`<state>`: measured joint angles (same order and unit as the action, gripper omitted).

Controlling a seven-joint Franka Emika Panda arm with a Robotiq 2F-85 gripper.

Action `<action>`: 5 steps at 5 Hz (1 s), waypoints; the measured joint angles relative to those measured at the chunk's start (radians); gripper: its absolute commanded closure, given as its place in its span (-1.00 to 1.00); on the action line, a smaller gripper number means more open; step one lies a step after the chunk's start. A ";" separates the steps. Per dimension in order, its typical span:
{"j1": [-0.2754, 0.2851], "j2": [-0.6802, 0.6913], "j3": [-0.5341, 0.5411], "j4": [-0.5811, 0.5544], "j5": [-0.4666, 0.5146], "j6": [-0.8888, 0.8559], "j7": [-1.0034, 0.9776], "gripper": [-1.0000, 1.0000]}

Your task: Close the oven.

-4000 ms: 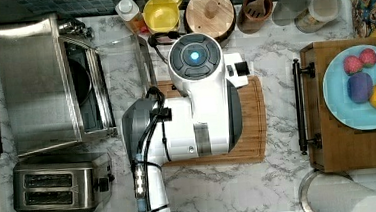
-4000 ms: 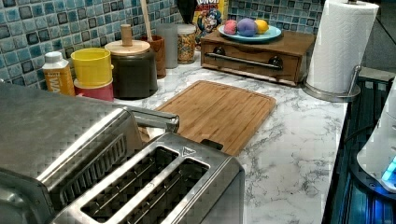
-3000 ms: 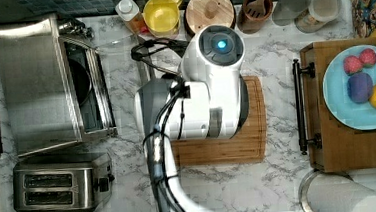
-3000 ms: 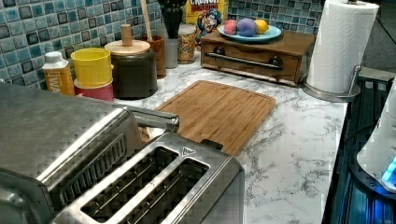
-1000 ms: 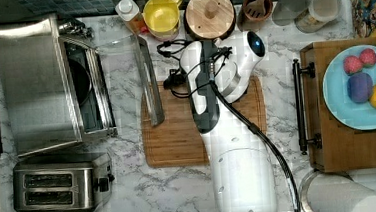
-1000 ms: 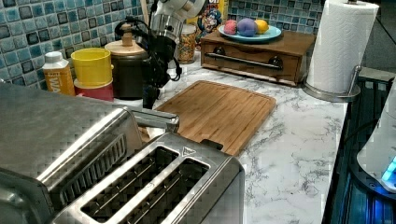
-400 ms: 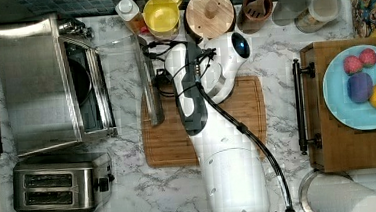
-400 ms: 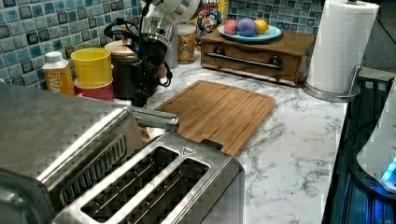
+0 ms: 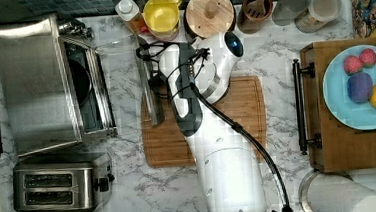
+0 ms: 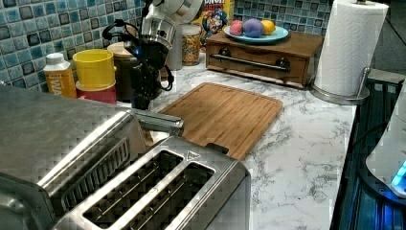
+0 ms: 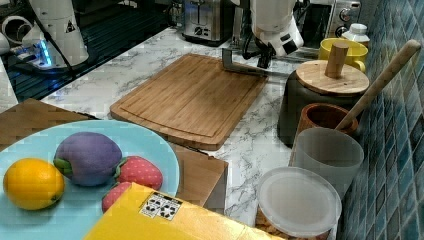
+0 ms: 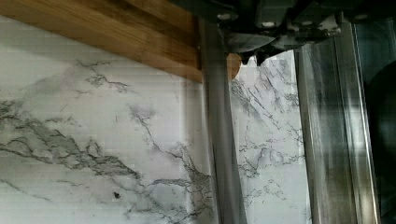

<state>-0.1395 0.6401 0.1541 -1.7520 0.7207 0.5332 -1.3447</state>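
Note:
The stainless-steel oven (image 9: 34, 81) stands at the top view's left, its glass door (image 9: 121, 75) folded down flat and open over the marble counter. The door's metal bar handle (image 9: 149, 83) lies along the edge of the cutting board. My gripper (image 9: 155, 83) hangs right over the far part of this handle. In the left view the gripper (image 10: 142, 96) is just above the bar handle (image 10: 158, 122). From the right view the gripper (image 11: 262, 59) sits at the handle (image 11: 245, 67). Up close, the wrist view has the handle (image 12: 219, 140) running under the gripper.
A bamboo cutting board (image 9: 227, 123) lies under the arm. A two-slot toaster (image 9: 56, 184) stands beside the oven. A bottle (image 9: 127, 12), a yellow mug (image 9: 162, 15) and a wood-lidded canister (image 9: 209, 12) line the back wall. A wooden box with a fruit plate (image 9: 360, 89) is at the top view's right.
The arm has swung from over the cutting board toward the top view's left and come down at the door handle. The oven door stays open.

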 measured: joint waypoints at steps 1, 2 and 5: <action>-0.005 0.000 0.005 0.003 0.000 -0.004 0.000 1.00; -0.006 0.002 -0.003 0.007 0.010 -0.031 0.011 1.00; -0.018 -0.032 0.015 0.002 0.013 -0.060 0.014 1.00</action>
<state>-0.1575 0.6079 0.1692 -1.7500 0.7339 0.4729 -1.3311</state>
